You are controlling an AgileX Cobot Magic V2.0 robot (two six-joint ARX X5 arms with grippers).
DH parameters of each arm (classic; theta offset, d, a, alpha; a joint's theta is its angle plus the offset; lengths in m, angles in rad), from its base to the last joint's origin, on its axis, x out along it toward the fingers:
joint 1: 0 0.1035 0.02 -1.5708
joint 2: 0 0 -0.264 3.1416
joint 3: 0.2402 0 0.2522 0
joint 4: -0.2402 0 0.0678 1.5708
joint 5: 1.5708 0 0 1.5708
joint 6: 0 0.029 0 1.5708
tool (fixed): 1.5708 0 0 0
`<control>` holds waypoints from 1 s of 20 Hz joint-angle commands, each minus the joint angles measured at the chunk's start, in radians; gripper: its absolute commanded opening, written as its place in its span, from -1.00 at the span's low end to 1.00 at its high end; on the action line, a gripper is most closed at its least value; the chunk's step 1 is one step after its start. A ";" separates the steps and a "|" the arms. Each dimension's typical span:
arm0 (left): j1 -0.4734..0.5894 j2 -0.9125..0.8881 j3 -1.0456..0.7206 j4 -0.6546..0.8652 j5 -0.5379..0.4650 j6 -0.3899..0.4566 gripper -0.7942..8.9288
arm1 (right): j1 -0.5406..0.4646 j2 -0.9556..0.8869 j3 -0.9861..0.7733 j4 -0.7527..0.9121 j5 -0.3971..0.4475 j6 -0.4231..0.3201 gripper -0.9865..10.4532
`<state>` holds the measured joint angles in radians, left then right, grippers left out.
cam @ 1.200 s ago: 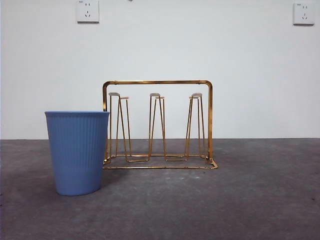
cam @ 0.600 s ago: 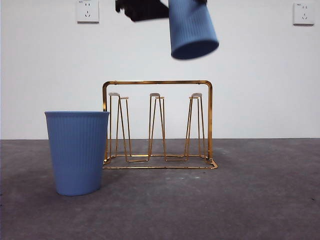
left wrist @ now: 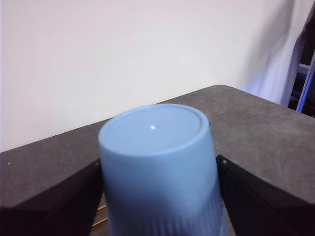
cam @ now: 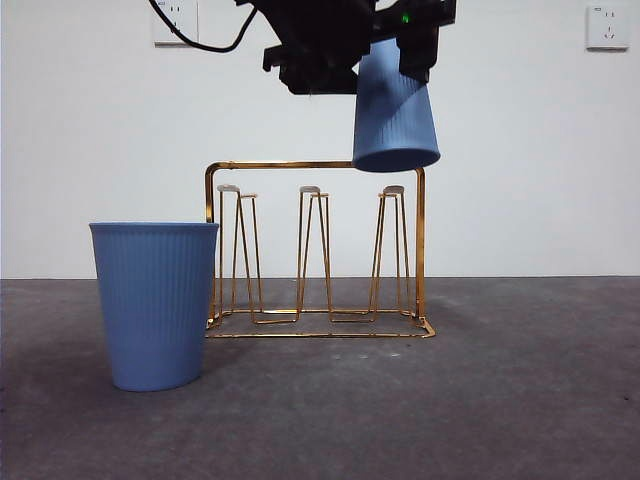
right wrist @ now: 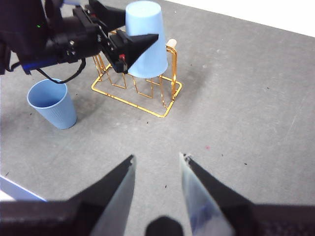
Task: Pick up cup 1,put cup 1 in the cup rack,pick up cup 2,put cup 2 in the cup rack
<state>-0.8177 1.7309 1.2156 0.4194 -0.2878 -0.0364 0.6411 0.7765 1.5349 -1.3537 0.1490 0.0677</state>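
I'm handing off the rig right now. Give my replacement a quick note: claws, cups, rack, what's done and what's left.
Left claw: shut on the held cup, which is upside down, tilted, above the end of the cup rack farthest from the standing cup. It looks not yet seated on a prong.
Right claw: open, empty, hanging over bare table away from the rack.
Standing cup: upright on the table beside the rack's other end.
Done: first cup picked up.
Left: lower it onto a prong, release, then pick up and rack the standing cup.
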 commanded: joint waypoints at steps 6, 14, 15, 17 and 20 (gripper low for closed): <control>-0.010 0.070 -0.003 -0.008 -0.005 -0.013 -0.85 | 0.001 -0.003 -0.008 -0.024 -0.003 0.003 -0.55; -0.016 0.115 -0.003 -0.059 -0.013 -0.053 -0.85 | 0.001 -0.003 -0.008 -0.024 -0.003 -0.008 -0.55; -0.016 0.117 -0.003 -0.071 -0.018 -0.067 -0.85 | 0.001 -0.003 -0.008 -0.024 -0.003 -0.008 -0.55; -0.018 0.119 -0.003 -0.106 -0.024 -0.097 -0.85 | 0.001 -0.003 -0.008 -0.024 -0.003 -0.012 -0.55; -0.026 0.120 -0.003 -0.128 -0.027 -0.099 -0.85 | 0.001 -0.003 -0.008 -0.024 -0.003 -0.016 -0.55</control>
<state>-0.8352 1.8378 1.2156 0.2878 -0.3161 -0.1173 0.6411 0.7765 1.5349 -1.3537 0.1490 0.0589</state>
